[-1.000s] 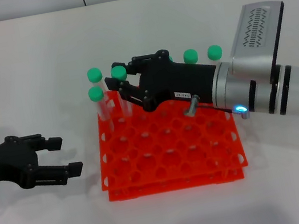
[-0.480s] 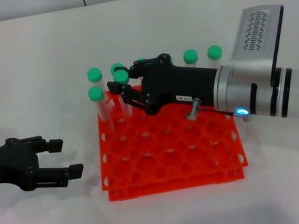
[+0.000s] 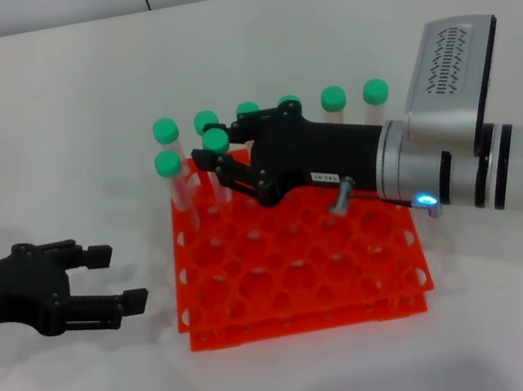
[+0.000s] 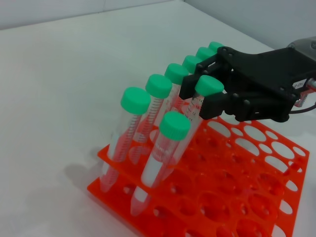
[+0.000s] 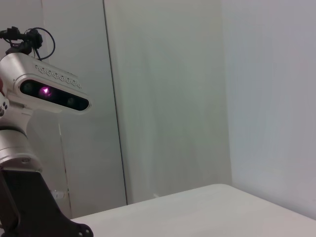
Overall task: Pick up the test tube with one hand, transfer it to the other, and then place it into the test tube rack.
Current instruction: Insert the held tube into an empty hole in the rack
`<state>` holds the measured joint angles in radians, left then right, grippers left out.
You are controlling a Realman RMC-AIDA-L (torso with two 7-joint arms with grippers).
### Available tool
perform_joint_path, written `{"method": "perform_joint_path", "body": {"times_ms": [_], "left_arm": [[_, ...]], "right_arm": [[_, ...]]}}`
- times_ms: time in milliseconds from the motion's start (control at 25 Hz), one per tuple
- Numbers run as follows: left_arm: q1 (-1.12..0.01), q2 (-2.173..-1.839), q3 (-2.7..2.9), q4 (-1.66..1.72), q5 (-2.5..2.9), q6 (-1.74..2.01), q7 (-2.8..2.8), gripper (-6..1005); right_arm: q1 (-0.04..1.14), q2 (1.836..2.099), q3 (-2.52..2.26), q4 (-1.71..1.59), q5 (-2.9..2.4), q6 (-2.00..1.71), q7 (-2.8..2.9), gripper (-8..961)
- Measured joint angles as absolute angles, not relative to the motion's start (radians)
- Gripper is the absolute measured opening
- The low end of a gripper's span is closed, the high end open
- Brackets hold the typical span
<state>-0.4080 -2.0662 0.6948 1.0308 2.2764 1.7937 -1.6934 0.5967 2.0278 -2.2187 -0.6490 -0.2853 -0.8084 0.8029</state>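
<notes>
Nearest, at eight o'clock: unlabelled black left gripper [image 3: 104, 279], jaws parted, empty, well clear of bright orange-red plastic test tube rack [image 3: 304, 294].

Farther, labelled black right gripper [image 3: 221, 167] clamped just under green cap of slender clear test tube [image 3: 216, 145], lower end in rack's second row. Handover apparently done; release left.

Clamp clear only from left wrist [image 4: 205, 96]; right wrist: wall, tabletop and other arm.

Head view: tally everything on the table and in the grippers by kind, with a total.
Green-capped test tubes: 8 (7 standing in the rack, plus the held test tube)
Orange-red test tube rack: 1
Black grippers: 2 (left gripper open beside the rack; right gripper over the rack, gripping the held tube)
Total: 11
</notes>
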Motion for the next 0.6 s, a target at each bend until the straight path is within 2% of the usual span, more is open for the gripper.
{"method": "perform_joint_path", "body": {"times_ms": [600], "left_arm": [[-0.408,-2.066,0.695,1.031,2.276,1.795,-1.684,889]], "right_arm": [[0.600,2.028,-2.220,-0.649,-0.277,-0.803,0.804,263]]}}
